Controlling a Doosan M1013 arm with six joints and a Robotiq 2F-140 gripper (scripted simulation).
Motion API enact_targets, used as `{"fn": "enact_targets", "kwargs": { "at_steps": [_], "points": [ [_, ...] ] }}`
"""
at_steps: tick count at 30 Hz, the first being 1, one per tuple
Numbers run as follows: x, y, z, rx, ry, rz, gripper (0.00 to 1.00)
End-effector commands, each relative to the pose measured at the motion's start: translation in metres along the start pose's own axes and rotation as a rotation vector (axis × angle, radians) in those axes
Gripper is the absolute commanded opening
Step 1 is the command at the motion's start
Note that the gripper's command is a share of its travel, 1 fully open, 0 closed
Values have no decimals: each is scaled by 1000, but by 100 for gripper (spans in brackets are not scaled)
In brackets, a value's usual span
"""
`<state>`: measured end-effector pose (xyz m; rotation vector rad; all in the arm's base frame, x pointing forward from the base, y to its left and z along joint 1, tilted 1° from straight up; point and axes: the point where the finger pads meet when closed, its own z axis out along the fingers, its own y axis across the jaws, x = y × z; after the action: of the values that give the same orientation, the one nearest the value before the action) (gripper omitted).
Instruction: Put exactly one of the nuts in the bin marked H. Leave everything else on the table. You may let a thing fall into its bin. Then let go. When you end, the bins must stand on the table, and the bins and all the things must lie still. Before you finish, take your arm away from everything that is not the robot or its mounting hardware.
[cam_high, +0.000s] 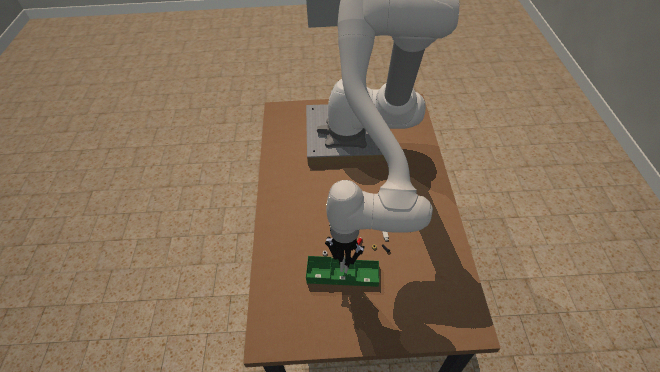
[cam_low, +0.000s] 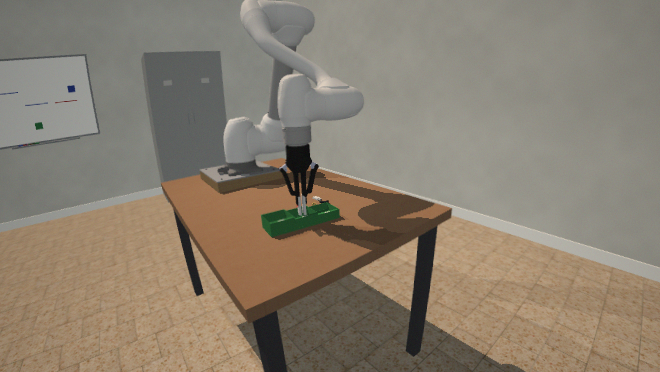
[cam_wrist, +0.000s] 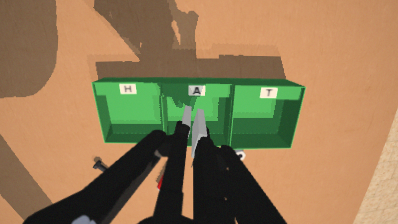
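The gripper (cam_wrist: 193, 124) points straight down, and its two grey fingers are almost together. They are slightly open, and no thing shows between them. The tips hang over the middle box of the green bin (cam_wrist: 102, 107). The black gripper links spread out above the fingers like a V.

The white arm (cam_low: 320, 100) bends down from above. Its last part stands upright over the bin, and the rest curves back to its base (cam_high: 320, 145), a grey plate at the far end of the table (cam_low: 250, 260).

The green bin is long and has three boxes in a row. Small white tags on it read H (cam_wrist: 127, 89), A (cam_wrist: 197, 90) and T (cam_wrist: 269, 92). In the wrist view, H is on the left, A in the middle and T on the right. The H box looks bare inside.

Small things lie on the table just behind the bin, on the arm's side. One small yellowish thing (cam_high: 373, 246) may be a nut, but it is too small to tell which way it lies. Near it is a dark bolt (cam_high: 386, 248) lying on its side, and a little white thing (cam_high: 385, 235). A red thing (cam_high: 359, 241) shows beside the gripper, and a small pale thing (cam_high: 324, 253) sits by the bin's other end.
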<state>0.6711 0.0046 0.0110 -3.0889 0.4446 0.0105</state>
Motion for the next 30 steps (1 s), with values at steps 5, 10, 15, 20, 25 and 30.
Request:
{"fn": "enact_targets", "kwargs": {
  "at_steps": [5, 10, 15, 20, 25, 30],
  "points": [
    [0, -2, -13, 3, -1, 6, 5],
    [0, -2, -17, 3, -1, 6, 5],
    [0, -2, -37, 3, -1, 6, 5],
    [0, -2, -46, 3, -1, 6, 5],
    [0, -2, -46, 3, -1, 6, 5],
    [0, -2, -46, 3, -1, 6, 5]
  ]
}}
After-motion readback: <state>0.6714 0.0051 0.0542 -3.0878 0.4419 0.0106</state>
